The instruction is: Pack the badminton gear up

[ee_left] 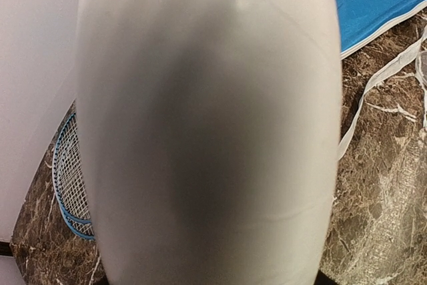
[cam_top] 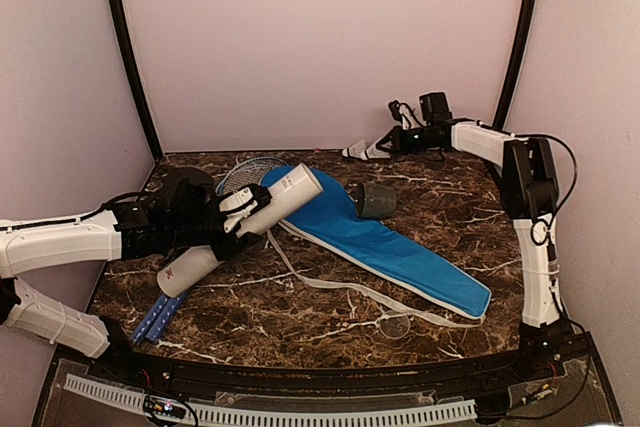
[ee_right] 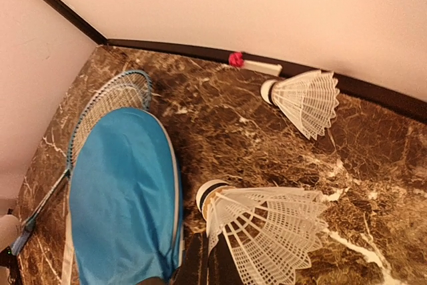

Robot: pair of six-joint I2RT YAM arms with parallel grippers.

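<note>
At far left, two rackets [cam_top: 243, 171] flat on the dark marble table [cam_top: 300, 322], one on the other: blue handles toward the near left edge, netted heads toward the back left corner, partly covered by the wide end of the bag. Just right of the handles, left tool [cam_top: 238, 219] clamped across the middle of the white tube [cam_top: 290, 193], jaws spread about halfway to take its width, the tube's side filling the left wrist view. Tube tilted, lower end down by the racket handles, open upper end raised over the wide end of the bag; contact between lower end and table impossible to tell. Next, blue bag [cam_top: 385, 245] with white trim, lying flat, wide end at the back left, narrow end toward the near right, a white strap [cam_top: 318, 285] trailing along its near side. Off the tube, dark cap [cam_top: 376, 201] on its side at the bag's far edge, touching it. Farther right, near the back wall, right tool [cam_top: 385, 145] held above the table, closed fully on the feather skirt of a shuttlecock [ee_right: 267, 231], cork end toward the bag. Loose on the table beside the back wall, a second shuttlecock [ee_right: 303, 101], apart from the held one.
</note>
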